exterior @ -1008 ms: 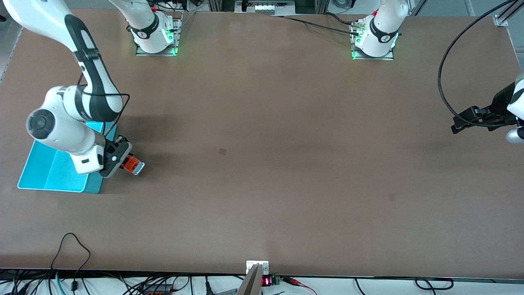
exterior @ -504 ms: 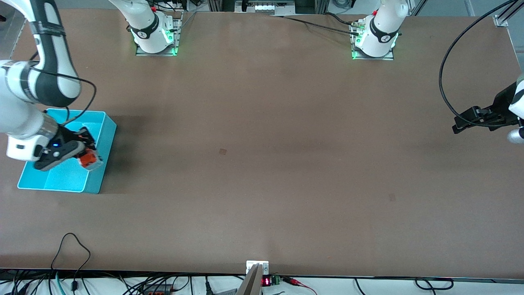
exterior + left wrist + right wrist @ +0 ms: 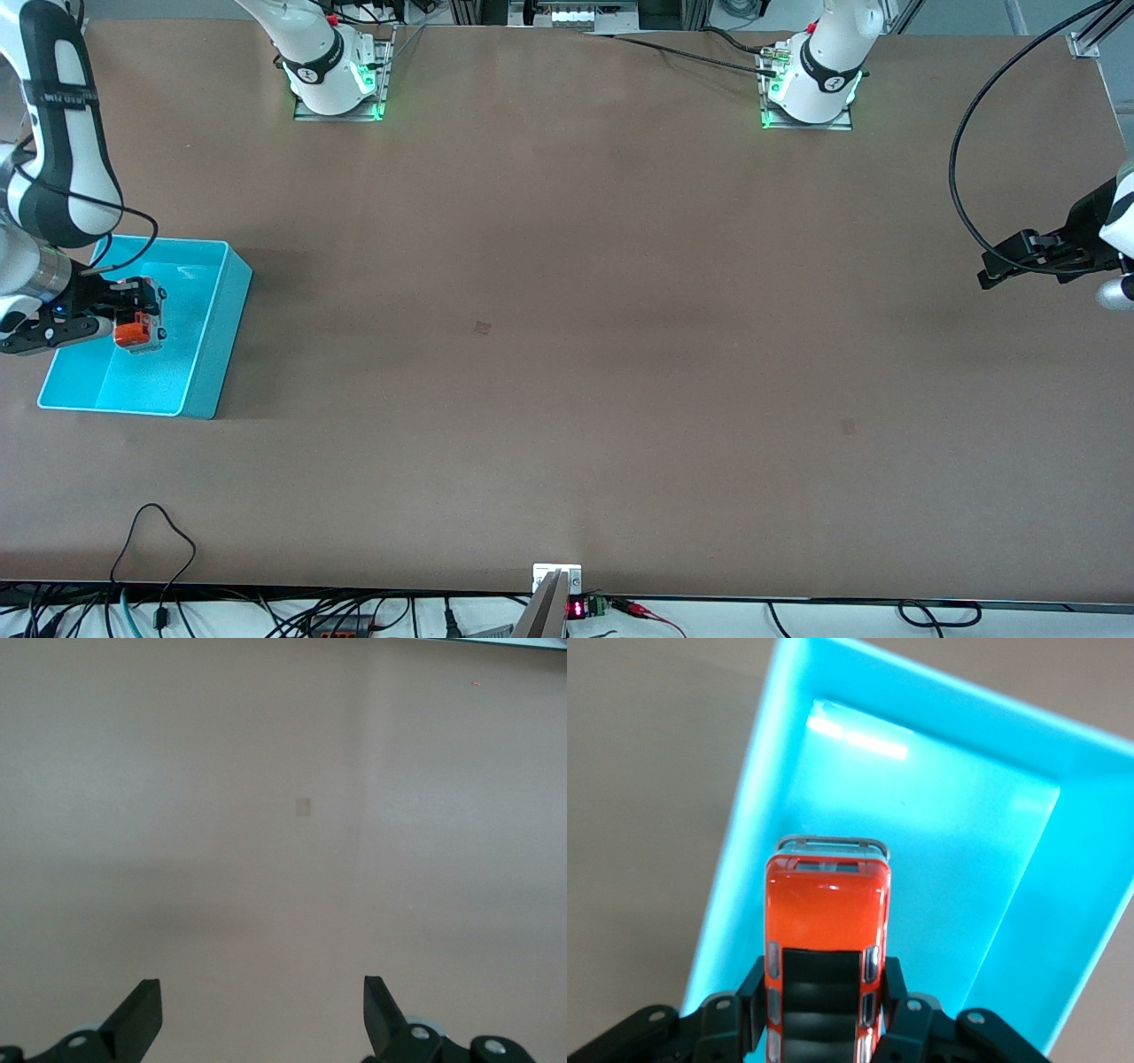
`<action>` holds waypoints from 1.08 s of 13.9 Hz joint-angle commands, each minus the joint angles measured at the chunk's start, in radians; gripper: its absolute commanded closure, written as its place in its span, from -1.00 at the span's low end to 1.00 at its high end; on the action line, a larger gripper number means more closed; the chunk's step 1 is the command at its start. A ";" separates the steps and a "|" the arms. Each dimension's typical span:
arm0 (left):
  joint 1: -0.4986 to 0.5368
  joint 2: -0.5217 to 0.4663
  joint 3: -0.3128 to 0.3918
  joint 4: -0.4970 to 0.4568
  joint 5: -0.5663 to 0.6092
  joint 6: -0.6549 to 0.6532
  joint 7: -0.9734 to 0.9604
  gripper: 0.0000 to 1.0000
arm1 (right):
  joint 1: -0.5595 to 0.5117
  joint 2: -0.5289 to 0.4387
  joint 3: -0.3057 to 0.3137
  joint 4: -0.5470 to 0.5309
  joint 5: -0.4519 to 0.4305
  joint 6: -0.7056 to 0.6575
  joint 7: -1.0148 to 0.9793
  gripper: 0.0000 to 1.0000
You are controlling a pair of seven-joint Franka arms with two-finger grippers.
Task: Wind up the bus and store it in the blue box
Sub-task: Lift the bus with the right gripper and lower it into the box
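Since the earlier frame the right hand (image 3: 133,330) has swung from the tabletop (image 3: 567,354) beside the blue box (image 3: 208,354) to over its middle, pinching the bus (image 3: 135,331) (release remains). The left hand (image 3: 997,270), spread, waits at its end.

no readable text, labels or numbers

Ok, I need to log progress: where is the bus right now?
The bus is held in the shut right gripper, up over the inside of the blue box at the right arm's end of the table.
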 commanded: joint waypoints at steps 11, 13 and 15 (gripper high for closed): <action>0.001 -0.014 -0.002 0.005 -0.020 -0.014 0.019 -1.00 | -0.036 0.172 -0.027 -0.002 0.020 0.053 0.130 0.94; -0.006 -0.014 -0.006 0.005 -0.020 -0.014 0.019 -1.00 | -0.040 0.178 -0.029 -0.002 0.018 0.055 0.127 0.82; -0.009 -0.014 -0.007 0.005 -0.020 -0.014 0.019 -1.00 | -0.040 0.184 -0.027 0.002 0.018 0.055 0.118 -0.53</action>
